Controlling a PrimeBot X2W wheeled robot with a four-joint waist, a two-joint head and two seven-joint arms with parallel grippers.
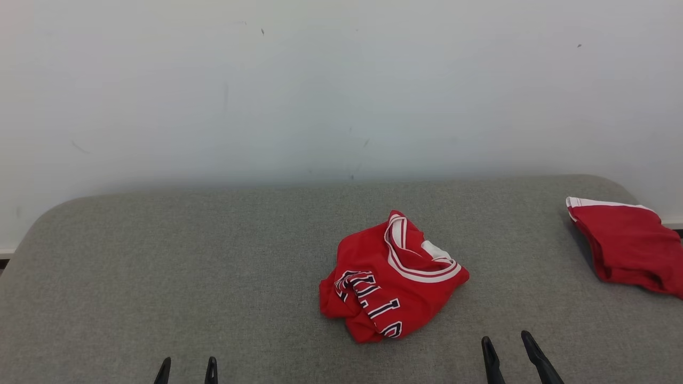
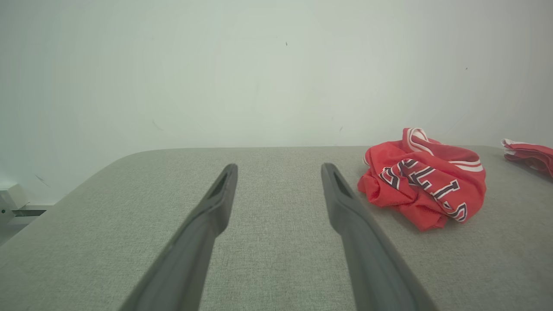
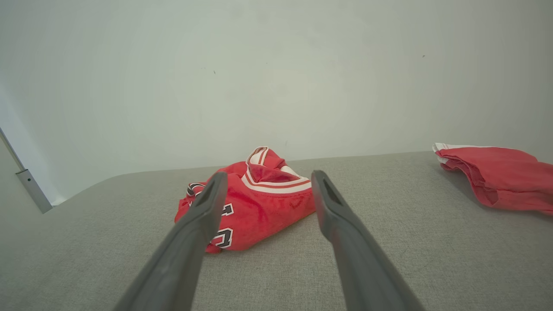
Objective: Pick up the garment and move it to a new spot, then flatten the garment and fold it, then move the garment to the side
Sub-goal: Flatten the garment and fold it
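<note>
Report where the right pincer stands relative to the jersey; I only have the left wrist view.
Observer: The right pincer is open, near the front of the grey surface, just right of the jersey, clear of it.
Operator: Compare the left pincer from the head.
Observer: The left pincer sits well left of the jersey, farther off than the right.
Operator: Describe the other red cloth.
Observer: The second red garment lies flattish and loosely folded at the right end, apart from the jersey.

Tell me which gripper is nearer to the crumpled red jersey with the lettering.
Right. The right gripper sits just short of the crumpled jersey, off its right side; the left gripper is well off to its left, farther away. Neither touches it.
</note>
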